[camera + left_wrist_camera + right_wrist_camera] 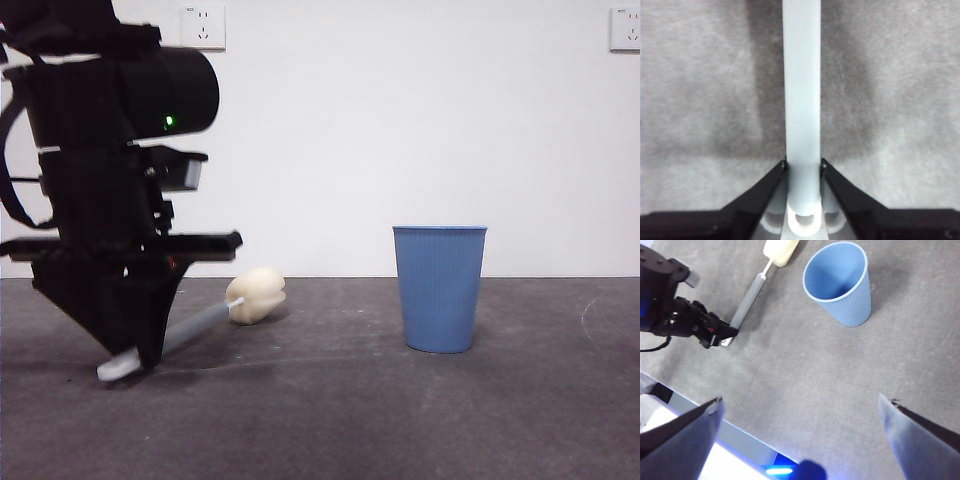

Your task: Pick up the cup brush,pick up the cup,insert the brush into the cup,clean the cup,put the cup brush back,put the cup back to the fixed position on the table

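The cup brush [200, 325] is gripped near its handle end by the left gripper [802, 167], sponge head resting on the desk [350, 420]. The blue cup [439, 288] stands untouched nearby; the right gripper [800, 410] is held open above. Lifting, inserting, cleaning and returning are judged still undone.

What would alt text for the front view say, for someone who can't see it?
A black robot arm's left end effector grips the handle end of a cup brush lying on a dark table. The brush's cream sponge head points toward an upright light blue cup standing apart from it.
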{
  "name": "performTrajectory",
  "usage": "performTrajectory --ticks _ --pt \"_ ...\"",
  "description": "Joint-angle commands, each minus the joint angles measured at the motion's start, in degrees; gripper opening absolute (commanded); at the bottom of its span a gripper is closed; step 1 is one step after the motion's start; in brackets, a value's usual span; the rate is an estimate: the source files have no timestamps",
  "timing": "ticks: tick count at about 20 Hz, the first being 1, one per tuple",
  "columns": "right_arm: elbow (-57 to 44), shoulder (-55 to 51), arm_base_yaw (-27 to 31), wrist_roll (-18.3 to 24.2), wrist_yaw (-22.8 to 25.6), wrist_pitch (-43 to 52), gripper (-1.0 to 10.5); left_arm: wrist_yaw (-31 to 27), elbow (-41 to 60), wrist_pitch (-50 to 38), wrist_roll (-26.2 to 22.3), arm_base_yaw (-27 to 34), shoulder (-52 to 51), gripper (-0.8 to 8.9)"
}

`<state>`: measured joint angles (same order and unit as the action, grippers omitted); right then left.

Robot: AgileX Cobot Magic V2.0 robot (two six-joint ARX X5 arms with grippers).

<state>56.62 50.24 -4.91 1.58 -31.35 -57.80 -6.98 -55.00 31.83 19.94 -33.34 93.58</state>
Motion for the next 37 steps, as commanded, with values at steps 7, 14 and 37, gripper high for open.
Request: performTrajectory --ticks 7,14,37 --pt "0.00 0.02 -0.11 0.13 -0.02 -0.07 6.6 -0.09 0.50 1.90 -2.73 0.07 -5.51 -0.09" --pt "-8.31 0.50 -0.94 0.81 -0.07 12.20 6.5 -0.02 0.50 8.20 -9.27 0.07 -20.85 -0.09" --pt "-28.50 29.20 -13.29 -2.54 11.47 73.16 6.3 2.67 0.50 20.35 -12.66 0.07 -37.16 -0.09"
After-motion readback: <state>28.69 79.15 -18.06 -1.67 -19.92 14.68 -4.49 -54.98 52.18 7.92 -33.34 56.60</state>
